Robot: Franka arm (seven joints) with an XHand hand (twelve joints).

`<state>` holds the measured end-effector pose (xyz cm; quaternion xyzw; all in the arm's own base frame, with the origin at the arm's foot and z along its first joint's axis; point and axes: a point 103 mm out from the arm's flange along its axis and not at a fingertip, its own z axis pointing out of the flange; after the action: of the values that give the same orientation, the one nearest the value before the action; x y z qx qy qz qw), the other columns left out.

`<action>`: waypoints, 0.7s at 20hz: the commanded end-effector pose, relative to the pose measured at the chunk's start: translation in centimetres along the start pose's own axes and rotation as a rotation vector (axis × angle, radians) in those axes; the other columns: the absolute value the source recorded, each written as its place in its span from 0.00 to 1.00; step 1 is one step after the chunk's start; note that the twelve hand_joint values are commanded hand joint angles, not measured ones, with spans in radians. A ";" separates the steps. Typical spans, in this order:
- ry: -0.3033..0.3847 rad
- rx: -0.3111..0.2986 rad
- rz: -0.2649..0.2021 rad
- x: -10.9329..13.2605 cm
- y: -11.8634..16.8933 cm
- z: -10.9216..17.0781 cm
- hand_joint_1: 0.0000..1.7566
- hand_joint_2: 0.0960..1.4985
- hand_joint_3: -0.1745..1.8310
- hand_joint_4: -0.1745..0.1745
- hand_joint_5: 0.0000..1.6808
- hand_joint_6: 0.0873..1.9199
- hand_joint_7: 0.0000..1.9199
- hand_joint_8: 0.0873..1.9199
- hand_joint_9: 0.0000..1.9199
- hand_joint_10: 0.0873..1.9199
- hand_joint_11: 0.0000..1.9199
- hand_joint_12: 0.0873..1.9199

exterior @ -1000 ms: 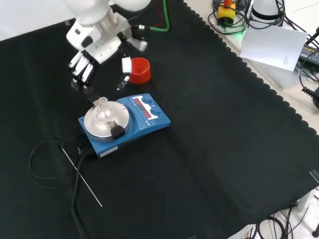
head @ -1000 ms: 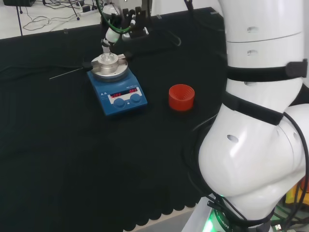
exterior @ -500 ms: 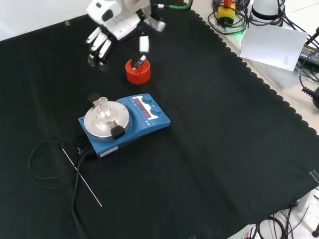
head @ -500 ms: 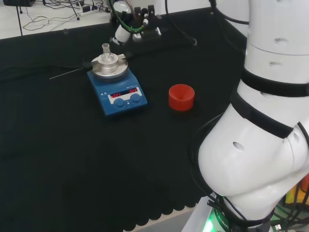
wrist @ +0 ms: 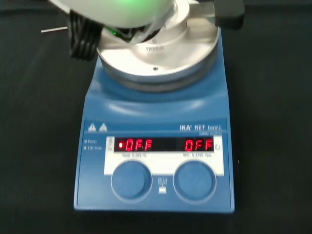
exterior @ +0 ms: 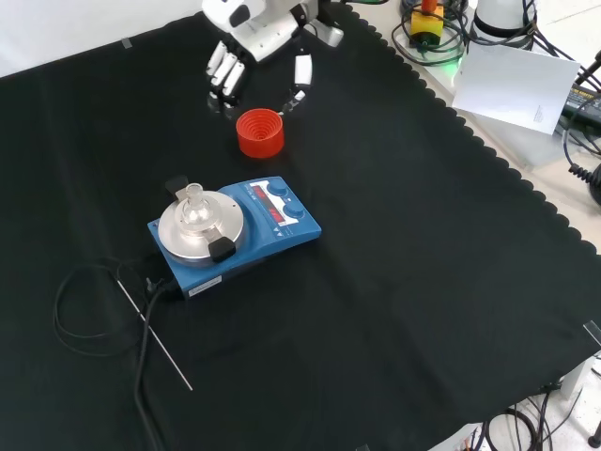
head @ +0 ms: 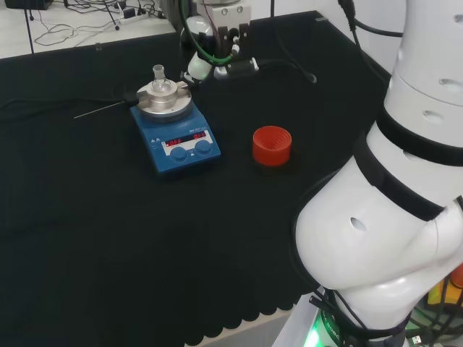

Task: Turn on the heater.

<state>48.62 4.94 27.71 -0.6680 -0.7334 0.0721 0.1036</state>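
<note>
— Where is the heater (exterior: 235,232)?
— On the black table (exterior: 404,244), its two round knobs (wrist: 131,180) on the right in the front view; a small glass flask (exterior: 193,209) stands on its metal plate (head: 165,103).
— And the hand (exterior: 246,38)?
— In the front view it hangs above the red ribbed ring (exterior: 260,132), apart from the heater, fingers (exterior: 223,71) straight, spread and holding nothing.

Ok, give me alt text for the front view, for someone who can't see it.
A blue heater with a small flask on its round plate sits on black cloth, untouched. The hand hangs beyond it, fingers straight, above a red ring.
</note>
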 end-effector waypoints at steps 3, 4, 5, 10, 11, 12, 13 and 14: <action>-0.006 0.106 0.002 2.7 -4.4 6.0 0.59 0.38 0.48 0.26 0.32 0.34 0.33 0.38 0.52 0.31 0.37 0.63; -0.006 0.121 0.002 2.8 -4.4 6.6 0.59 0.38 0.48 0.26 0.32 0.35 0.35 0.38 0.53 0.31 0.38 0.63; -0.006 0.135 0.001 3.0 -4.5 7.1 0.59 0.38 0.48 0.26 0.32 0.35 0.37 0.38 0.55 0.31 0.38 0.62; -0.017 0.184 -0.003 3.4 -4.5 9.2 0.60 0.38 0.48 0.25 0.32 0.35 0.41 0.39 0.57 0.30 0.40 0.61; -0.018 0.191 -0.003 3.4 -4.4 9.5 0.60 0.38 0.48 0.25 0.32 0.35 0.42 0.39 0.58 0.30 0.40 0.61; -0.020 0.196 -0.003 3.4 -4.4 9.7 0.60 0.38 0.48 0.25 0.32 0.35 0.42 0.39 0.58 0.30 0.40 0.61; -0.022 0.201 -0.003 3.3 -4.4 9.9 0.60 0.38 0.48 0.25 0.32 0.35 0.43 0.39 0.58 0.30 0.40 0.61; -0.022 0.206 -0.002 3.3 -4.3 10.1 0.60 0.39 0.48 0.24 0.32 0.35 0.46 0.41 0.59 0.30 0.42 0.60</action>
<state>41.63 10.43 22.39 -0.6272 -0.7550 0.1266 0.1433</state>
